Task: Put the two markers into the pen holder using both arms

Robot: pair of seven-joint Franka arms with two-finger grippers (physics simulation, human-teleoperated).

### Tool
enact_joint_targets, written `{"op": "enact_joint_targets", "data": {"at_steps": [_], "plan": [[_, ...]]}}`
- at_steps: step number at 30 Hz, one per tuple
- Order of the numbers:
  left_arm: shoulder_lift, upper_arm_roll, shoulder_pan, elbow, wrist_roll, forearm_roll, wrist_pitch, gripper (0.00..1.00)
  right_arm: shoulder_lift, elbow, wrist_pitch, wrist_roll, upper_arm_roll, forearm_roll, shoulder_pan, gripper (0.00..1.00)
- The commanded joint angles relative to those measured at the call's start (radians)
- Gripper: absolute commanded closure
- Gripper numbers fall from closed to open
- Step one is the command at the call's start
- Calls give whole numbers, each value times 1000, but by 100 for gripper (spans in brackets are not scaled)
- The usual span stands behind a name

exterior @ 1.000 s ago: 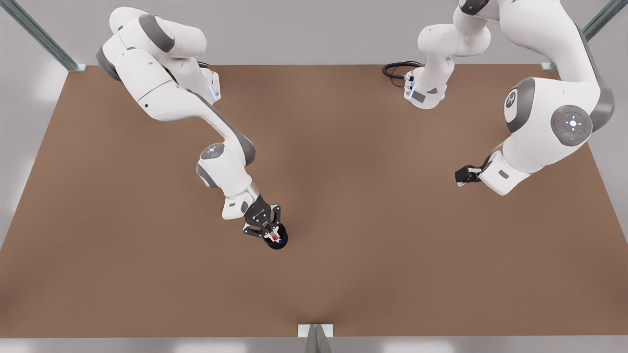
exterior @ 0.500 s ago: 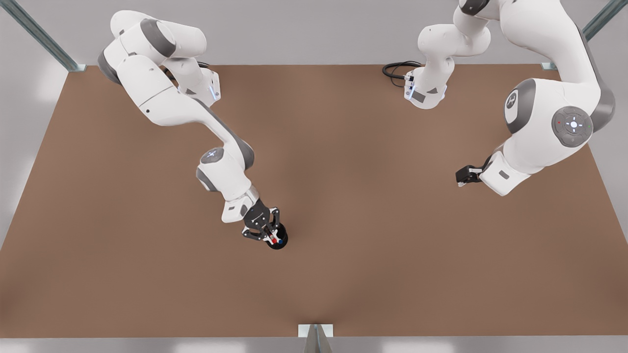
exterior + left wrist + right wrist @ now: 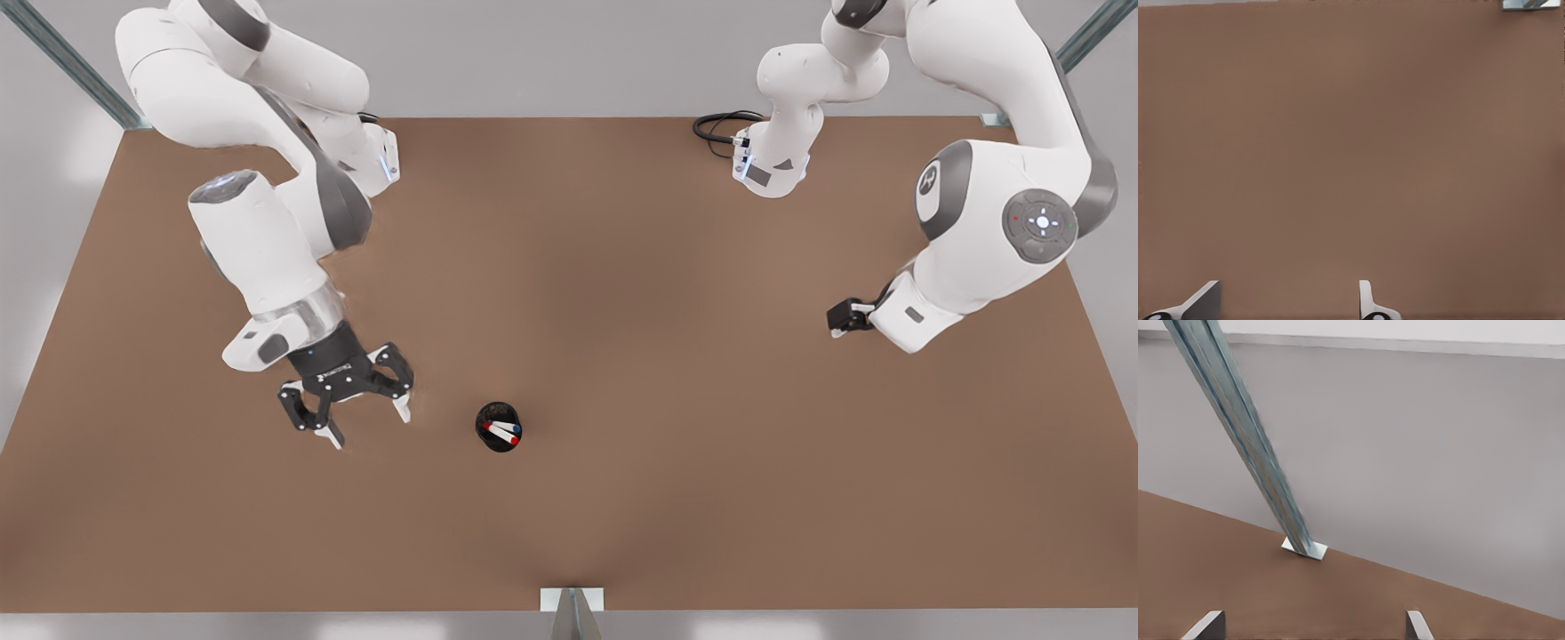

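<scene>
Two white-barrelled markers, one red-capped (image 3: pixel 512 440) and one blue-capped (image 3: pixel 516 429), are seen lying side by side inside the black pen holder (image 3: pixel 484 417), standing on the brown surface (image 3: pixel 676 444).

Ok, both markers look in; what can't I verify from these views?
- Lower barrels of the markers: front view, hidden inside the pen holder; depth unclear.
- The right gripper: front view, mostly behind its own wrist.
- Fingers of the left gripper: left wrist view, cut off at the frame edge.

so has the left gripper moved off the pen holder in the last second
Yes. The left gripper was over the pen holder; now it hangs open to the front view's left of it, both markers inside. The right gripper waits.
</scene>
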Motion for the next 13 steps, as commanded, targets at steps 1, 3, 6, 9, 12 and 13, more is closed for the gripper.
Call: {"op": "enact_joint_targets", "data": {"at_steps": [1, 3, 6, 9, 12, 13], "plan": [[-4, 0, -4, 2, 125, 6, -16, 0, -169, -53, -492, 149, -128, 225, -4, 0], [-4, 0, -7, 9, 122, 4, -24, 0, -304, -70, -587, -120, -671, 428, 348, 0], [-4, -2, -6, 12, 122, 6, -36, 0, -307, -34, -707, -215, -997, 482, 542, 0], [-2, -2, -7, 16, 122, 6, -36, 0, -274, -1, -728, -204, -971, 515, 540, 0], [-2, -2, -7, 16, 119, 6, -38, 0, -172, 181, -825, -203, -971, 518, 560, 0], [-2, -2, -7, 16, 119, 6, -38, 0, -206, 125, -788, -212, -972, 523, 563, 0]]}}
